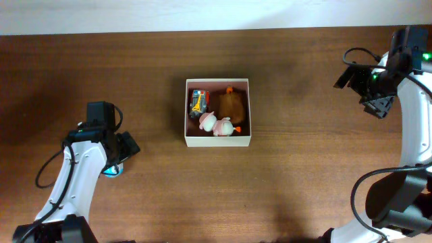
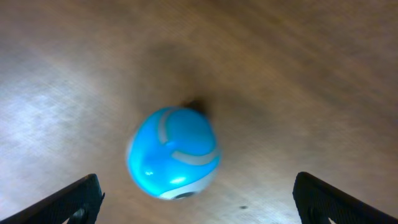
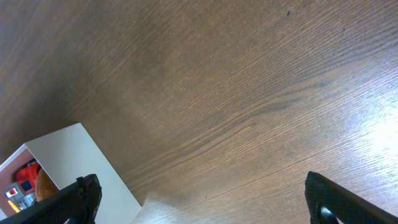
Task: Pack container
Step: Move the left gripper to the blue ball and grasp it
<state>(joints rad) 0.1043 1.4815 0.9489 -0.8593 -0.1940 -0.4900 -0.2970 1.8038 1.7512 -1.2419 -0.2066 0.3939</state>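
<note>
The container (image 1: 217,140), a square white-walled box with a reddish-brown floor, sits mid-table and holds a brown plush toy (image 1: 231,106), a pink-and-white toy (image 1: 216,124) and a red-and-yellow toy (image 1: 198,101). Its white wall shows at the lower left of the right wrist view (image 3: 74,158). A blue-and-white ball (image 2: 173,152) lies on the table right below my left gripper (image 2: 199,202), whose fingers are open wide on either side of it and not touching it. In the overhead view the ball (image 1: 112,170) peeks out under the left gripper (image 1: 116,162). My right gripper (image 3: 202,202) is open and empty, far right (image 1: 378,104).
The wooden table (image 1: 304,175) stretches around the box. A pale wall strip (image 1: 202,13) runs along the far edge. Black cables (image 1: 47,169) hang by both arms.
</note>
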